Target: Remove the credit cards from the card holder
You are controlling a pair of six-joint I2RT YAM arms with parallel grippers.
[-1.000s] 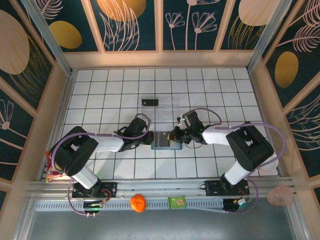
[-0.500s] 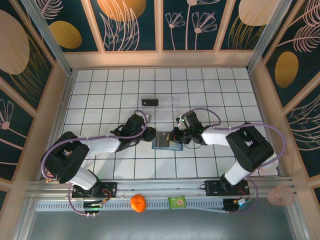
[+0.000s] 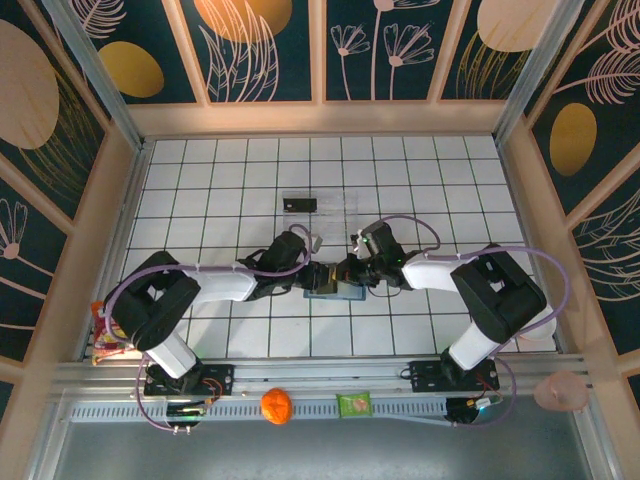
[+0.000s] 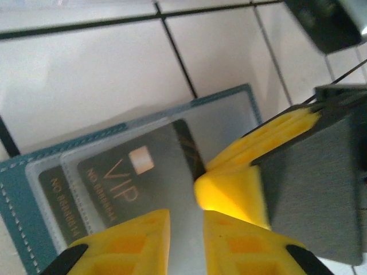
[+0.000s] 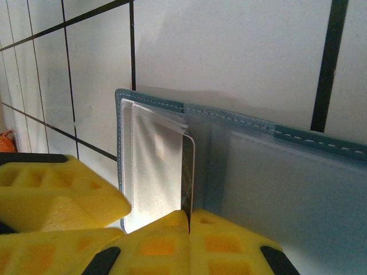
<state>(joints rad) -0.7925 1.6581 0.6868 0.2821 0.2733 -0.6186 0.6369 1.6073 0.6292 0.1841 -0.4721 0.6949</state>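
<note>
The teal card holder [image 3: 325, 281] lies open on the tiled floor between both grippers. In the left wrist view its clear pocket [image 4: 69, 189] holds a dark credit card [image 4: 132, 177] marked VIP. My left gripper [image 4: 186, 220] hovers over the holder's left half, its jaws a narrow gap apart with nothing between them. My right gripper [image 5: 189, 220] is shut, its tips pressed down on the holder [image 5: 275, 172] right beside the card's edge [image 5: 188, 166]. Its yellow fingertip [image 4: 232, 192] shows next to the VIP card. Another black card [image 3: 299, 204] lies further back.
A clear plastic tray [image 3: 335, 212] sits on the tiles behind the holder, with the black card at its left end. An orange ball [image 3: 276, 405] and a green packet [image 3: 354, 404] rest on the front rail. Wooden walls ring the floor.
My left gripper has moved right, onto the card holder, and its jaws have parted slightly. The right gripper has stayed pressed on the holder.
</note>
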